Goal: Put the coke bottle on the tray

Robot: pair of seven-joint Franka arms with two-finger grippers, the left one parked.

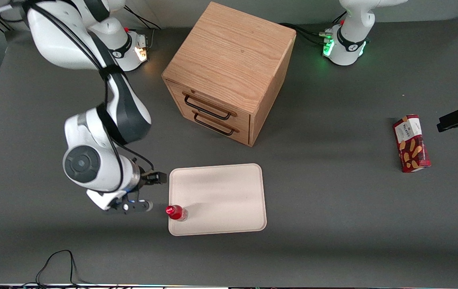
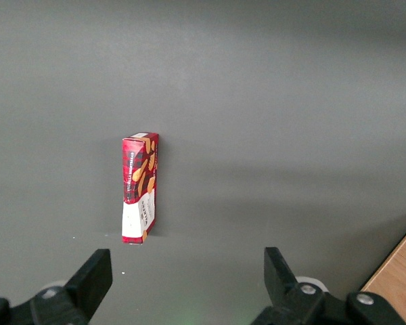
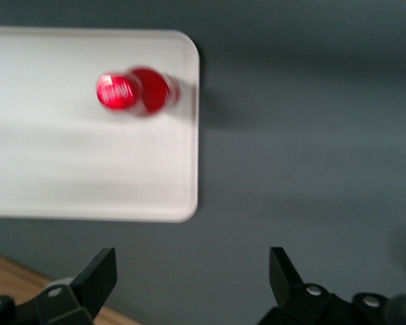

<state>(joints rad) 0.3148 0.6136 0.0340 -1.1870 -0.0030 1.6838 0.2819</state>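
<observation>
A dark grey matte surface (image 1: 333,208) fills the front view, with a cable lying along its near edge. On it, a wooden drawer cabinet (image 1: 229,74) stands turned at an angle, its two black-handled drawers shut. In front of those drawers, nearer the front camera, lies the tray (image 1: 220,192), flat on the surface. The coke bottle (image 1: 176,212) stands upright on the tray, in the near corner at the working arm's end, close to the rim. The end effector (image 1: 150,192) hangs over the bare surface just beside that end of the tray, clear of it, and its two fingers are spread wide with nothing between them; the bottle sits apart from them. A red biscuit box (image 1: 411,143) lies well off toward the parked arm's end of the surface.

The left wrist view shows the same grey surface (image 2: 291,101) and the biscuit box (image 2: 140,187) on it alone, with a sliver of the wooden cabinet (image 2: 400,284) at the edge.

In the right wrist view the end effector (image 3: 193,274) has its dark fingertips (image 3: 101,267) set far apart over grey surface (image 3: 311,135), gripping nothing. The tray (image 3: 122,183) shows a rounded corner, and the coke bottle (image 3: 132,93) stands on it near that corner, seen cap-on from above, slightly blurred. A strip of the wooden cabinet (image 3: 13,277) shows at the frame's edge.
</observation>
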